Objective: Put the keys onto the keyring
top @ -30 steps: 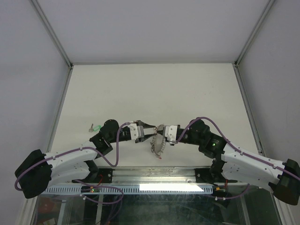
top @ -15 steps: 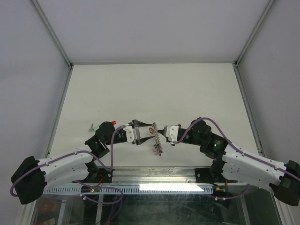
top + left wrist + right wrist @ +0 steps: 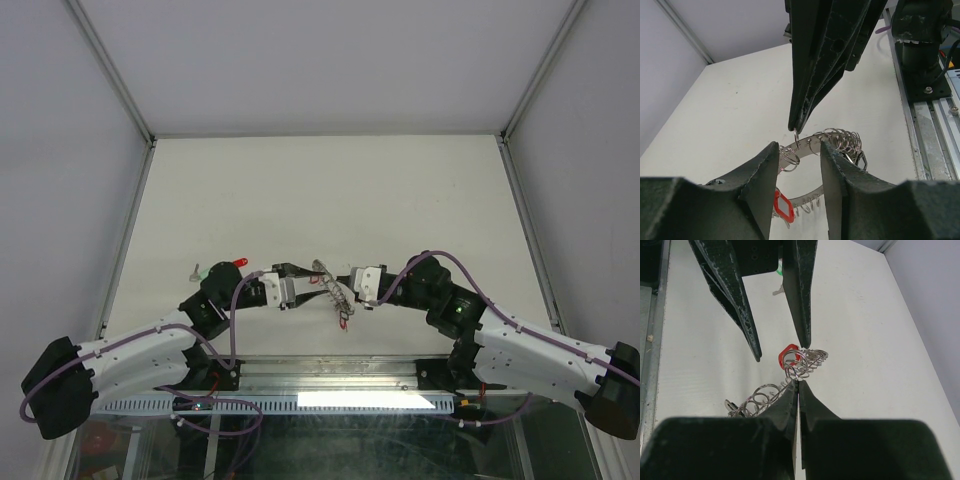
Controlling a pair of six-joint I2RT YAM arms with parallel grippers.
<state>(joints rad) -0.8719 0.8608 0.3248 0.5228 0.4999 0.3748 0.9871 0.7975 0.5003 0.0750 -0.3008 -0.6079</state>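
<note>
"When the two arms were low over the near part of the matt white table (image 3: 320,190), how were they posed?"

"The left arm (image 3: 150,345) and the right arm (image 3: 530,345) both bent inward with their forearms nearly level. The black two-finger left gripper (image 3: 797,150) and right gripper (image 3: 797,385) faced each other tip to tip."

"And the pincers?"

"The right one was pressed together, pinching one small wire loop of the grey metal keyring (image 3: 837,141) with its fan of silvery loops. The keyring hung between the two grippers. The left one was spread, its fingers (image 3: 757,180) straddling the curved band. I could not tell whether they touched it."

"What lay around them?"

"A tiny green-headed key (image 3: 204,271) and a tiny red-headed key (image 3: 240,262) lay on the table just beside the left arm's elbow, well apart from the keyring. A flat red tag (image 3: 782,206) hung from the ring below the left fingers. The right gripper's tips hung straight across the left one's gap."

"Textures?"

"The fingers were dark and scuffed, tapering to thin tips. The loops were thin, round and shiny, and the table was plain and dull. A ribbed aluminium rail (image 3: 330,372) ran along its near edge. Purple cables (image 3: 432,252) looped over the white arm shells."
</note>
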